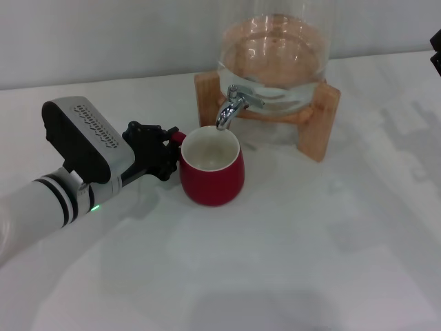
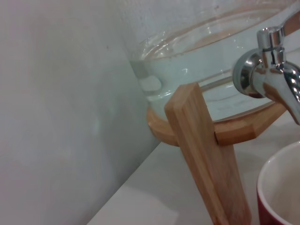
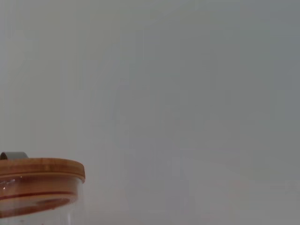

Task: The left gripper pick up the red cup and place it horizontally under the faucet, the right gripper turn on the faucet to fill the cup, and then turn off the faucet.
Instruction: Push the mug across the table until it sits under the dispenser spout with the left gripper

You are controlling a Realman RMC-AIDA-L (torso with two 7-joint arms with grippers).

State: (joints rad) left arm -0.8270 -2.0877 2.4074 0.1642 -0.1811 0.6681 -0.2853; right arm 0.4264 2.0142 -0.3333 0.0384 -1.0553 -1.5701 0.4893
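Head view first: the red cup (image 1: pixel 211 172) sits upright on the white table (image 1: pixel 289 262) right below the spout of the faucet (image 1: pixel 234 105), mouth up, white inside showing, and it looks empty as far as I can see. The left gripper (image 1: pixel 167 150) comes in from the robot's left side, its black fingers pinched around the cup's red handle (image 1: pixel 178 137), so it's holding the cup by that loop. Behind the fingers you get the grey perforated block (image 1: pixel 86 138) and the white arm with black bands and a small green light (image 1: pixel 96 207). The faucet pokes out of the clear glass jar (image 1: pixel 275 62), which has water in the bottom and rests on a wooden stand (image 1: pixel 320 131). Only a dark sliver of the right gripper (image 1: pixel 436 52) peeks in at the far right edge, well apart from everything, and I can't tell how its claw stands. Left wrist view: close-up of the chrome faucet (image 2: pixel 272 79) hanging just above the rim of the red cup (image 2: pixel 276 192) down in the corner, with one leg of the wooden stand (image 2: pixel 206 154) in front and the glass jar (image 2: pixel 206 56) with water behind it; this arm's own fingers don't show here. Right wrist view: mostly blank grey wall (image 3: pixel 187 93), with the jar's wooden lid (image 3: pixel 40 168) in one corner and a bit of glass under it.
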